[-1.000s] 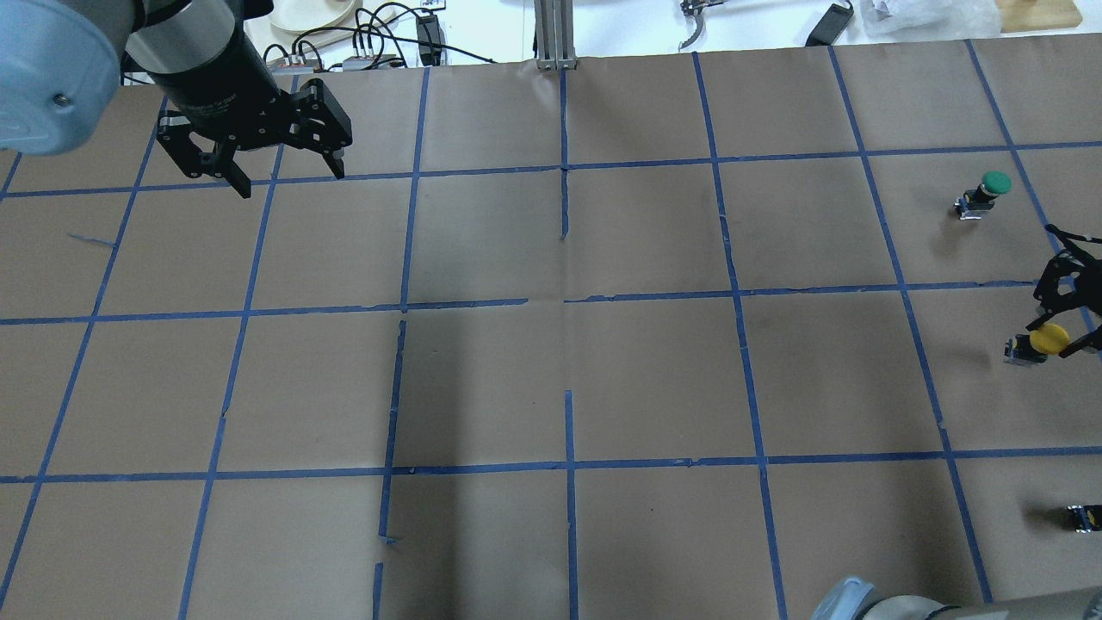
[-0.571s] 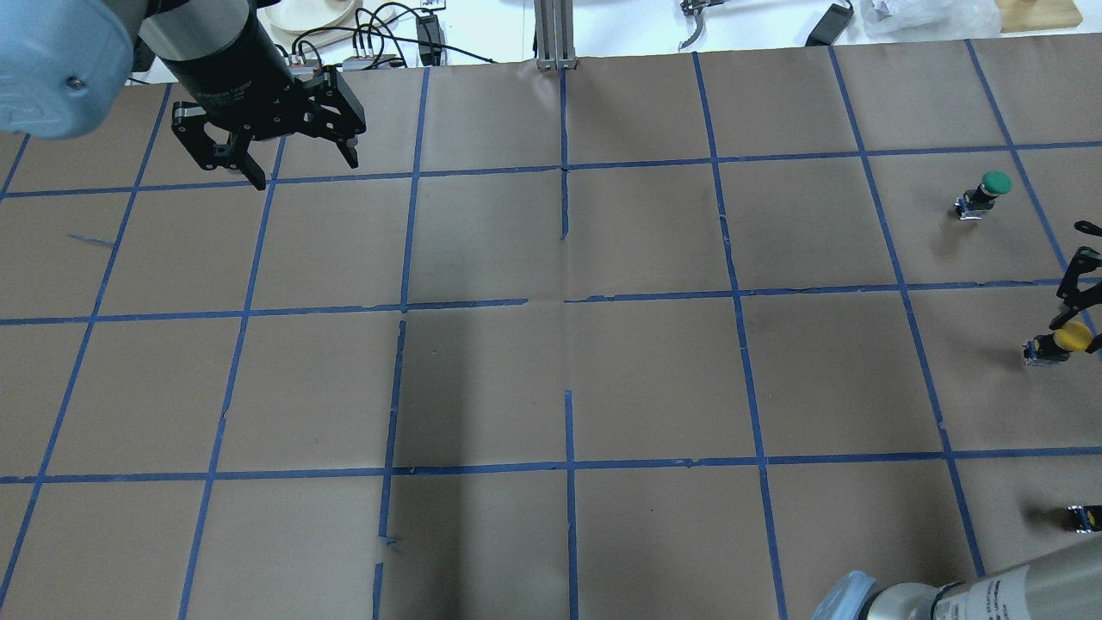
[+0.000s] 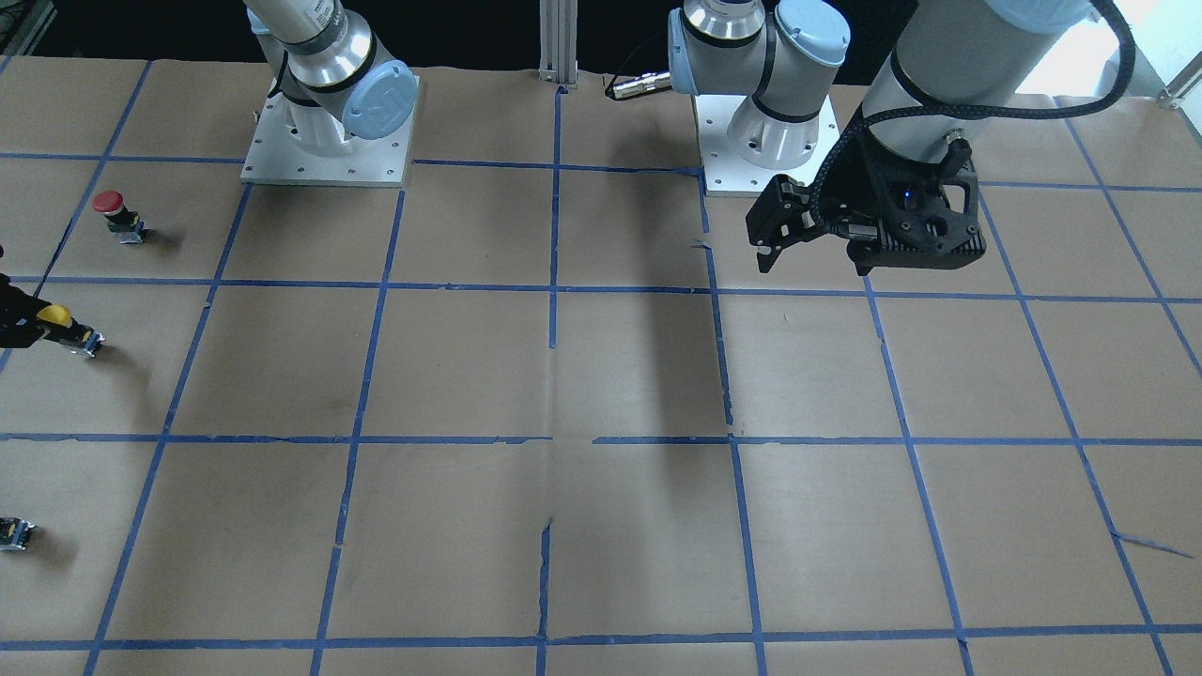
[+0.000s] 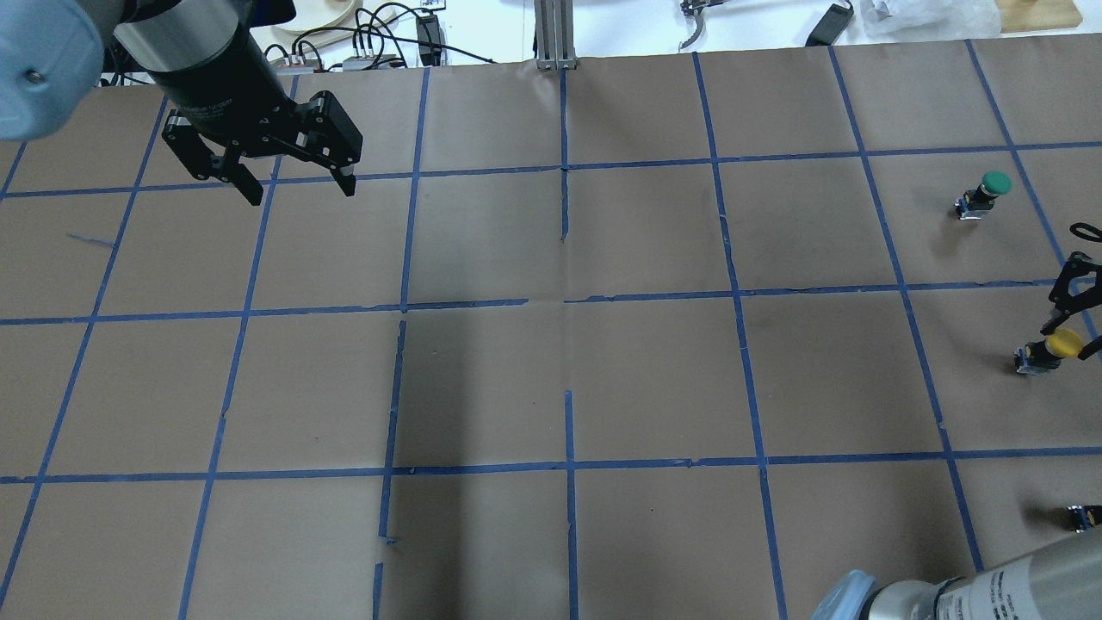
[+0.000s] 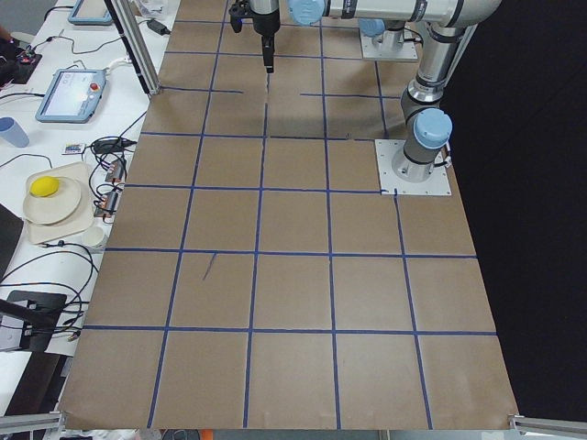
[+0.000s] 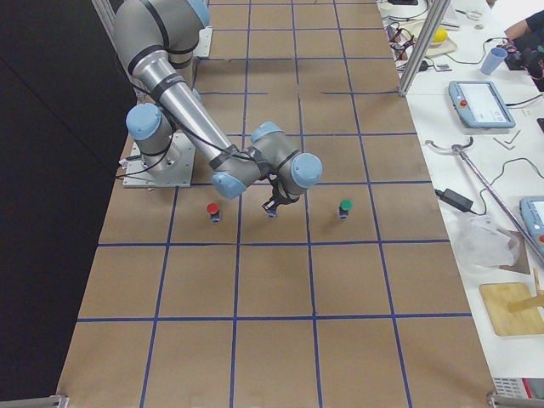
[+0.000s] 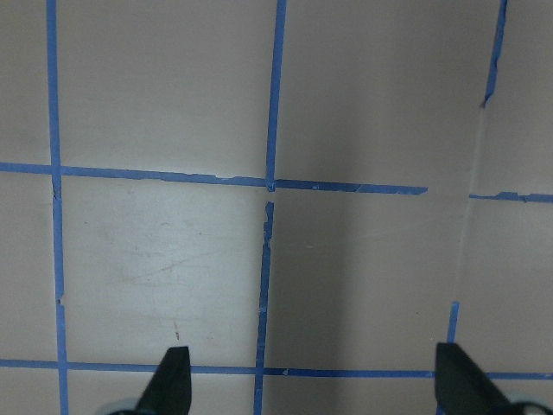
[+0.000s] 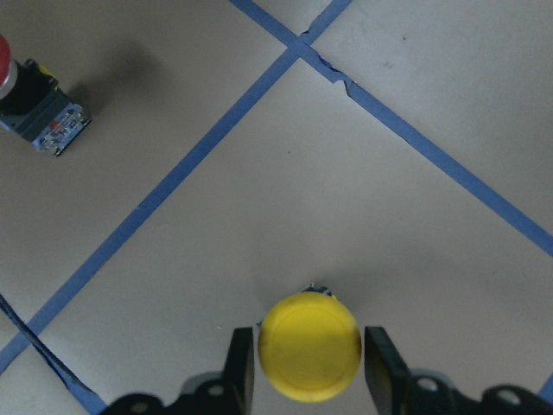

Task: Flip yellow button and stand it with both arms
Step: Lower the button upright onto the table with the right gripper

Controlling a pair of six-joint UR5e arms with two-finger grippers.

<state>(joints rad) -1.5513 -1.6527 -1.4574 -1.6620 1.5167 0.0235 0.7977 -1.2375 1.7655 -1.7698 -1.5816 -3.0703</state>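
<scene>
The yellow button [image 8: 309, 344] is clamped by its cap between the fingers of my right gripper [image 8: 309, 373]. It hangs tilted just above the paper at the table's far right [image 4: 1065, 343], its grey block pointing left and down. In the front-facing view it shows at the left edge [image 3: 54, 316], with my right gripper [image 3: 14, 321] mostly out of frame. My left gripper [image 4: 300, 194] is open and empty, high over the far left of the table. It also shows in the front-facing view [image 3: 772, 249]. In the left wrist view its fingertips [image 7: 173, 380] stand wide apart over bare paper.
A green-capped button [image 4: 994, 182] stands beyond the yellow one. A red-capped button [image 3: 108, 202] stands nearer the robot base and also shows in the right wrist view [image 8: 34, 104]. Brown paper with a blue tape grid [image 4: 568, 301] covers the table. Cables and a plate lie past the far edge.
My right gripper has carried the yellow button a little to the right, then slightly back and down. My left gripper has shifted and turned slightly and stays open.
</scene>
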